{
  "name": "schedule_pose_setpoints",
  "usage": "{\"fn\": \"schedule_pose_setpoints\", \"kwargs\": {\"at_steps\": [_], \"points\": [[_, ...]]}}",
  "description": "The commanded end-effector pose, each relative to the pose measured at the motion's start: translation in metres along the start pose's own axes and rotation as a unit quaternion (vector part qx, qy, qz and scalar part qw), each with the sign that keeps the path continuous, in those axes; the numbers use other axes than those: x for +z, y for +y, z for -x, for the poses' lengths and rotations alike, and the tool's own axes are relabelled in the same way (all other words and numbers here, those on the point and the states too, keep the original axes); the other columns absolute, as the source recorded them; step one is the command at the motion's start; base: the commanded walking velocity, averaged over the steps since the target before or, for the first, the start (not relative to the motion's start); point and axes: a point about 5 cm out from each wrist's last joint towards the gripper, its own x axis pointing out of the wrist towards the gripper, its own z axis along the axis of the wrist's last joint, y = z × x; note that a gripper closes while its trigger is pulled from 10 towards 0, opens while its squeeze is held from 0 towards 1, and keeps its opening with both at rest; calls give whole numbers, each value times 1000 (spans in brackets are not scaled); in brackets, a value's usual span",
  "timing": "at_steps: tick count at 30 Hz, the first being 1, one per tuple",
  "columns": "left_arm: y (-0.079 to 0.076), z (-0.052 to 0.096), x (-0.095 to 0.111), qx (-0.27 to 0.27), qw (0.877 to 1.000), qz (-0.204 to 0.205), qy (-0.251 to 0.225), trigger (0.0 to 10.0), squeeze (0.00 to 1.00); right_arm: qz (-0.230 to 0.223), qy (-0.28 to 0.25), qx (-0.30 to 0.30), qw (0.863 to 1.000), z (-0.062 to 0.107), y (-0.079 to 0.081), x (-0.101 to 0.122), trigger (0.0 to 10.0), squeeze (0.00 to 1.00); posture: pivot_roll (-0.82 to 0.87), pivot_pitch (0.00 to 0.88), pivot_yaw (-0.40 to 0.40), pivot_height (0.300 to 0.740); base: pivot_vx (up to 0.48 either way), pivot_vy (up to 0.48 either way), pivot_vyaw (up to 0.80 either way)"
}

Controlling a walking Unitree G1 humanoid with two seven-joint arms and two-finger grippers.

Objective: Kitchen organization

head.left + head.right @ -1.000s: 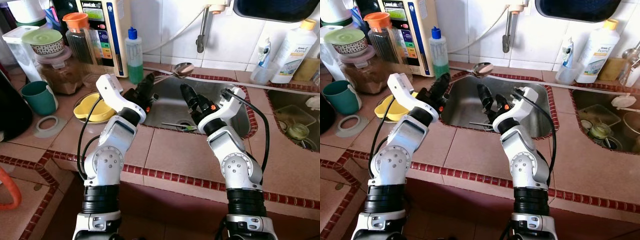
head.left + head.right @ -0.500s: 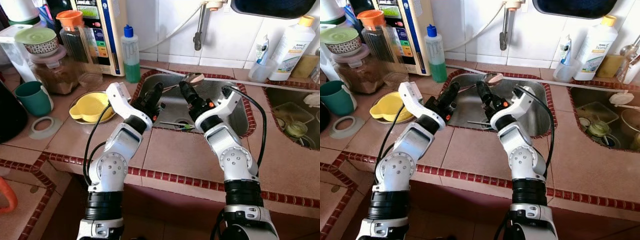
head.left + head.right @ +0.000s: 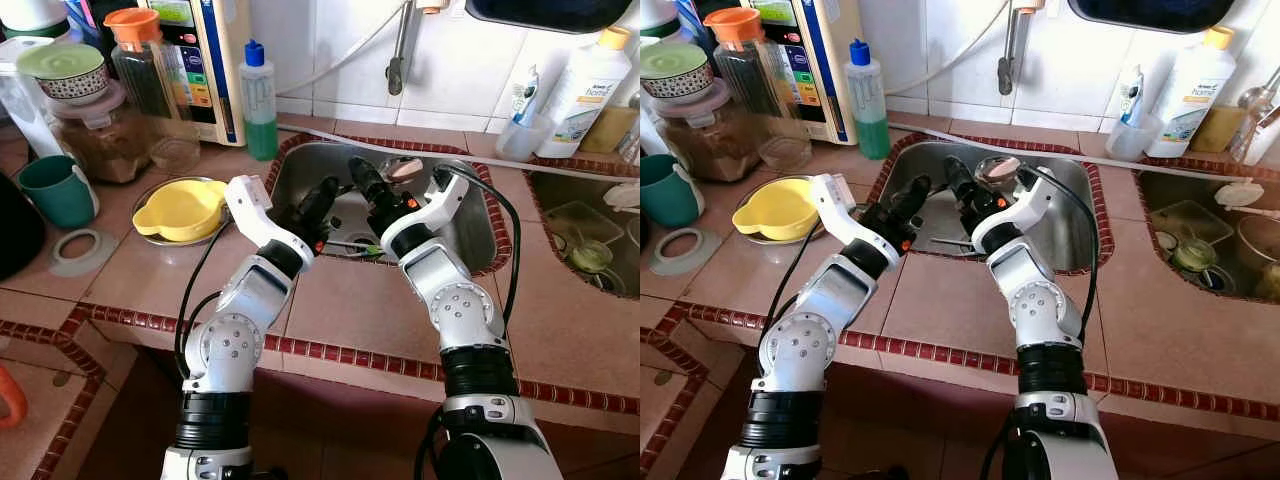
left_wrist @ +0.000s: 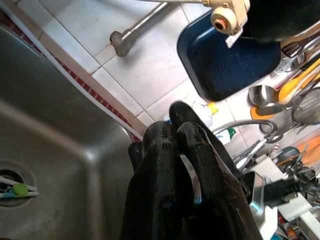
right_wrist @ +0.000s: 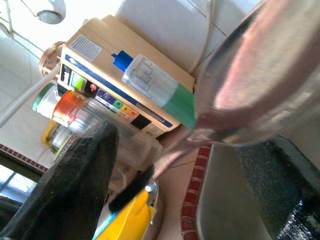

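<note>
A steel ladle (image 3: 402, 168) hangs over the sink (image 3: 470, 225), its bowl up and its handle slanting down to my left gripper (image 3: 325, 193). That gripper is shut on the handle's end; in the left wrist view the bright metal shows between the closed fingers (image 4: 165, 165). My right gripper (image 3: 362, 178) is open right beside the ladle bowl (image 5: 260, 85), with one black finger (image 5: 80, 185) on each side of the handle and not clamping it. A thin green-tipped utensil (image 3: 350, 246) lies by the drain below both grippers.
A yellow bowl on a metal plate (image 3: 183, 208), a teal mug (image 3: 55, 190), jars and a green soap bottle (image 3: 260, 100) stand to the left. The faucet (image 3: 400, 50) hangs above the sink. At the right are a white detergent bottle (image 3: 585, 85) and a second basin (image 3: 585, 235).
The left gripper has carried the ladle from the sink's back rim out over the basin. The right gripper has hardly moved and is now beside the ladle bowl. The camera has shifted too.
</note>
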Motion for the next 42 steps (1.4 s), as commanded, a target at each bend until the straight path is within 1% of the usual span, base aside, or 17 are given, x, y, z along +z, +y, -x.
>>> {"fn": "schedule_pose_setpoints", "kwargs": {"at_steps": [1,6,8,9,10,11,16,17,18,19,20,22,28,30,31,37,42], "points": [[-18,-6,-8,-33,999,26,-1,5098,0,-18,-5,27,999,-10,16,-1,0,0,17,65,-19,740,0,0,0],[-20,-7,-8,-38,999,26,0,5255,0,-28,-9,28,999,-14,17,0,0,0,18,59,-19,740,0,0,0],[-19,-6,-8,-37,999,25,0,5490,0,-29,-11,29,999,-16,17,0,0,0,20,57,-19,740,0,0,0],[-19,-6,-8,-37,999,24,0,5922,0,-30,-12,30,999,-16,18,0,0,0,21,54,-17,740,0,0,0],[-18,-6,-8,-36,999,24,0,5922,0,-30,-13,30,999,-16,18,0,0,0,21,54,-17,740,0,0,0],[-18,-5,-8,-35,999,22,1,6235,0,-31,-15,29,999,-17,18,0,0,0,22,53,-16,740,0,0,0],[-16,-4,-8,-32,999,18,3,6549,0,-25,-24,19,999,-17,14,3,0,0,24,51,-13,740,0,0,0],[-15,-4,-8,-32,999,17,4,6784,0,-23,-27,17,999,-17,13,4,0,0,24,51,-13,740,0,0,0],[-15,-3,-7,-31,999,15,5,7686,0,-21,-30,15,999,-17,12,6,0,0,23,52,-11,740,0,0,0],[-15,-3,-7,-31,999,15,6,7686,0,-19,-31,15,999,-17,11,7,0,0,23,52,-11,740,0,0,0],[-15,-3,-7,-32,999,14,6,8275,0,-18,-32,14,999,-17,10,7,0,0,23,52,-10,740,0,0,0],[-15,-3,-9,-34,999,10,10,10000,0,-13,-34,12,999,-16,8,9,0,0,23,53,-9,740,0,0,0],[-14,-3,-12,-27,999,-11,24,10000,0,-1,-44,5,999,-14,3,15,0,0,21,55,-4,740,0,0,0],[-14,-3,-13,-29,999,-8,24,10000,0,0,-47,3,999,-14,2,16,0,0,22,55,-4,740,0,0,0],[-14,-3,-13,-28,999,-8,23,10000,1000,0,-48,3,999,-14,2,16,0,0,22,55,-3,740,0,0,0],[-13,-3,-12,-28,999,-10,24,10000,1000,5,-53,3,999,-15,2,17,0,0,26,57,-3,740,0,0,0],[-11,-1,-10,-17,999,-19,24,10000,1000,36,-61,-3,997,-16,1,24,0,0,31,57,0,740,0,0,0]]}}
